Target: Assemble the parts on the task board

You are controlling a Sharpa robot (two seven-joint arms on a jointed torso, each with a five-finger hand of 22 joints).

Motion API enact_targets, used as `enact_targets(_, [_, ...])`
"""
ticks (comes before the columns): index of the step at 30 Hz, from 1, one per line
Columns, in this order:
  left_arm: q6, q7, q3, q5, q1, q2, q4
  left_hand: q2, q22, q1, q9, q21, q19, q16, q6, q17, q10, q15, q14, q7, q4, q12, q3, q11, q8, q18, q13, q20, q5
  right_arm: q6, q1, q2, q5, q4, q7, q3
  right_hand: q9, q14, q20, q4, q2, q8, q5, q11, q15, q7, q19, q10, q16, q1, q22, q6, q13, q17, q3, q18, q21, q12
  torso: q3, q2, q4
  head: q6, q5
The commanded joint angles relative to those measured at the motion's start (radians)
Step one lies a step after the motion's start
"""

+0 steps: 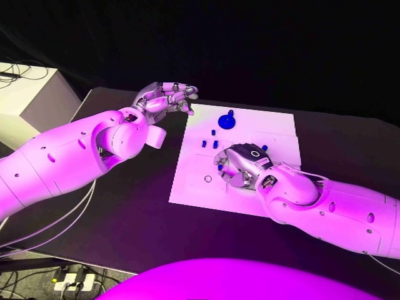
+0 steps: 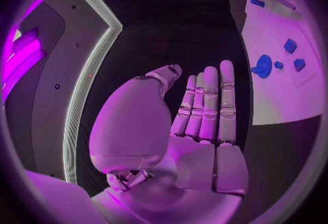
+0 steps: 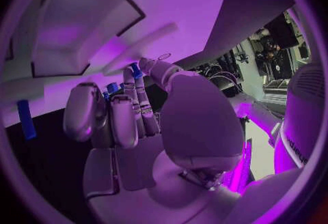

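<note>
R silver hand (image 1: 242, 166) over middle of white plate task board (image 1: 274, 128), fingers curled on small blue part (image 3: 136, 71); could slip, misseat. L silver hand (image 1: 163, 98) off board's far-left corner, fingers apart, empty.

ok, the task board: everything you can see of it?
The task board is a flat white rectangular plate, lying slightly skewed on the black table. Small blue parts lie or stand on it, with a larger round blue part near its far edge and a small ring mark near its left edge. The right hand is over its middle; the left hand is beside its far left corner, apart from it.
</note>
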Motion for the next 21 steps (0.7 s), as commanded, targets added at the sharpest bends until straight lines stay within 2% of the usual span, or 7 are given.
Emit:
enact_targets(1, [0.002, 0.003, 0.001, -0.003, 0.0, 0.001, 0.002, -0.002, -0.001, 0.007, 0.002, -0.004, 0.008, -0.004, 0.002, -0.001, -0.008, 0.002, 0.005, -0.001, 0.0, 0.006, -0.004, 0.003, 0.005, 0.005, -0.001, -0.002, -0.006, 0.026, -0.004, 0.0, 0.004, -0.002, 0.012, -0.004, -0.004, 0.022, 0.002, 0.004, 0.008, -0.013, -0.002, 0.006, 0.009, 0.001, -0.016, -0.043, -0.016, 0.025, -0.01, -0.011, -0.017, -0.028, -0.046, 0.025, -0.059, 0.003, 0.0003, 0.0, 0.0003, 0.002, -0.001])
enact_targets(12, [0.001, 0.0, 0.001, -0.003, 0.001, -0.001, 0.002, -0.002, -0.001, 0.007, 0.002, -0.004, 0.008, -0.004, 0.002, -0.001, -0.008, 0.002, 0.005, -0.001, 0.0, 0.006, -0.004, 0.003, 0.005, 0.005, -0.001, -0.002, -0.006, -0.02, -0.004, -0.005, 0.003, 0.0, -0.013, -0.004, -0.017, 0.013, 0.007, 0.029, 0.037, -0.042, 0.011, 0.016, 0.017, 0.0, -0.02, -0.111, -0.029, 0.087, -0.044, -0.022, -0.057, -0.059, -0.147, 0.032, -0.115, 0.019, 0.0003, 0.001, 0.0011, 0.006, -0.007])
enact_targets(21, [0.001, -0.001, 0.001, -0.003, 0.001, -0.001, 0.001, -0.002, -0.001, 0.007, 0.002, -0.004, 0.008, -0.004, 0.002, -0.001, -0.008, 0.002, 0.005, -0.001, 0.0, 0.006, -0.004, 0.003, 0.005, 0.005, -0.001, -0.002, -0.006, -0.04, -0.004, -0.018, 0.004, 0.012, -0.026, -0.003, -0.028, 0.01, 0.011, 0.055, 0.049, -0.059, 0.021, 0.022, 0.021, -0.002, -0.019, -0.145, -0.033, 0.126, -0.056, -0.027, -0.075, -0.071, -0.207, 0.035, -0.135, 0.032, 0.001, 0.0, 0.0004, 0.012, -0.011])
